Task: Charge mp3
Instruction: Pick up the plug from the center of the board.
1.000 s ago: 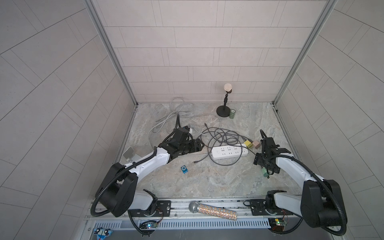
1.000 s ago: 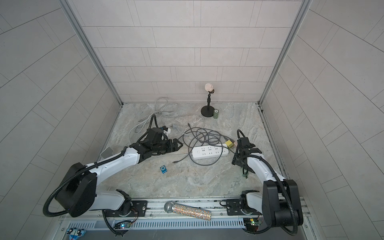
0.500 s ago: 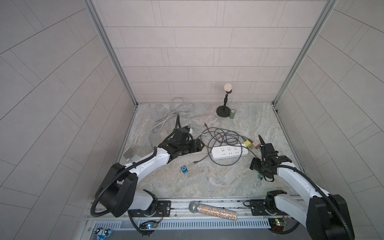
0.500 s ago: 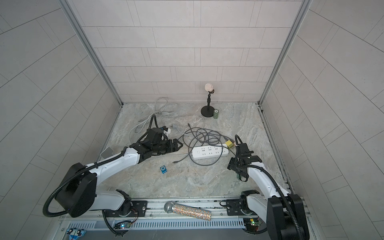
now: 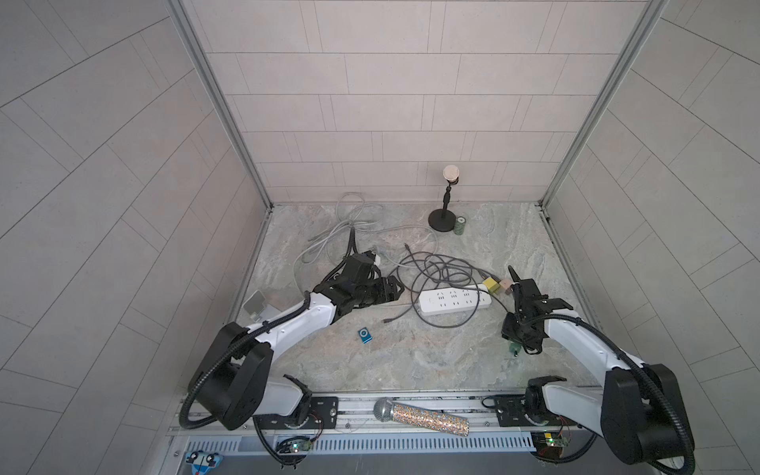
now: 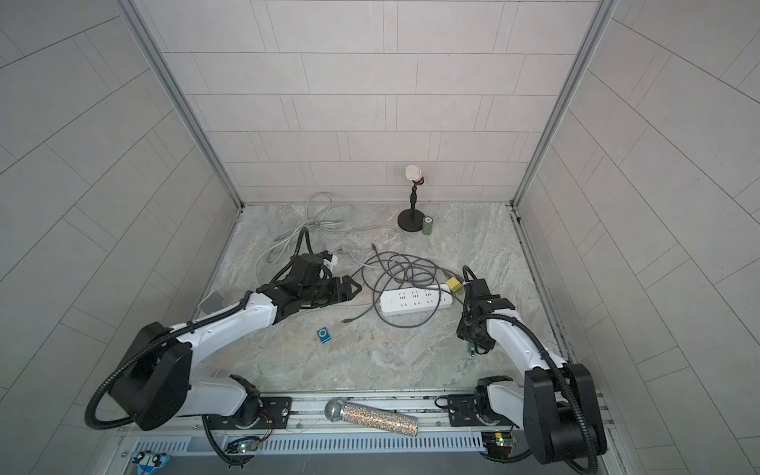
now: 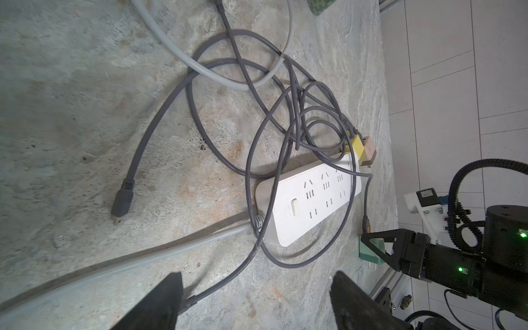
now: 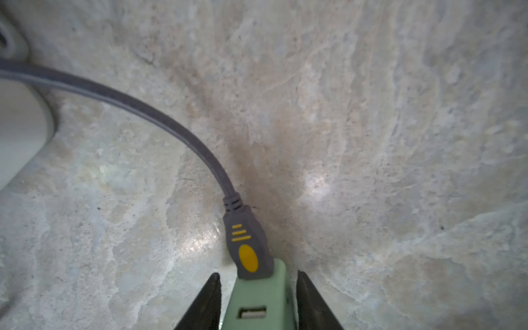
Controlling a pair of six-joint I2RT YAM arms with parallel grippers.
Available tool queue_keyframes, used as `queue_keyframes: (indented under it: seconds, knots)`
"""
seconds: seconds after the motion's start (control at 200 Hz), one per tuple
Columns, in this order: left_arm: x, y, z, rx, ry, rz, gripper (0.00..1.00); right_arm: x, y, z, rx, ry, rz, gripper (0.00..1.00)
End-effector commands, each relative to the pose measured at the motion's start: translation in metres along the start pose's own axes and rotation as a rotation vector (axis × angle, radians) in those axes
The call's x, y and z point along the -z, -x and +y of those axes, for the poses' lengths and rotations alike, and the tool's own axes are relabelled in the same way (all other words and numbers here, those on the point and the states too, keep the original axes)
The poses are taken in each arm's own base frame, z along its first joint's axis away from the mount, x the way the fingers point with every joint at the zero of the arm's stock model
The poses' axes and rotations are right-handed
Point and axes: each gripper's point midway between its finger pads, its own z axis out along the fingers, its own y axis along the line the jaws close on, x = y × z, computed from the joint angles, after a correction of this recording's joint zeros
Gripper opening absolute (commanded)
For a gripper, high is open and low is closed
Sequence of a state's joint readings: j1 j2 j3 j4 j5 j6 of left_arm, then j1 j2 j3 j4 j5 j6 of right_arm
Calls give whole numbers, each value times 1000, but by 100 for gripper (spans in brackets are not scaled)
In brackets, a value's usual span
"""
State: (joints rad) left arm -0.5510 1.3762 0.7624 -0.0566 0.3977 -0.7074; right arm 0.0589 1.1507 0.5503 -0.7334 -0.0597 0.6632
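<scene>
Straddles a mint-green USB charger with the right gripper, one black finger close along each flank; cannot tell whether clamped on it or just short of contact. Meets, at the charger's outer end, a grey USB plug marked with a yellow oval and three yellow bars. Trails from that plug a dark grey cable, curving over the marble tabletop toward the white power strip. Works near the tabletop's right edge in both top views, in front of the strip's right end and apart from it. Finds a yellow plug and a pink plug just beside that same end, with loops of dark grey cable piled behind and over the strip. Spreads the left gripper wide open, grasping nothing, pointed at the strip's left end from nearby. Locates the blue MP3 player flat on the marble in front of the left gripper, touching neither gripper, well apart from the charger, with a loose cable end near it. Farther back: a light grey cable coiled toward the rear wall, a desk microphone upright on its round base, a small green cylinder just beside that base. Nearest the camera, a glitter-wrapped microphone lying across the front rail
</scene>
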Motion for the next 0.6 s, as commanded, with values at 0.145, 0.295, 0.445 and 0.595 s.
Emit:
queue_keyframes:
  seconds: [0.145,0.295,0.445,0.595]
  knots:
    - [3,1,-6,-10,-25,-7,85,1,-3,-1,-1,-11,18,18]
    - [11,1,-45,-119,-153,-26,85,33,15,49,-12,261,-83,0]
    - [28,-10,-126,-405,-338,-87,93,146,60,125,54,623,-394,0]
    - [34,-9,-171,-531,-474,-183,99,256,87,161,83,840,-639,0]
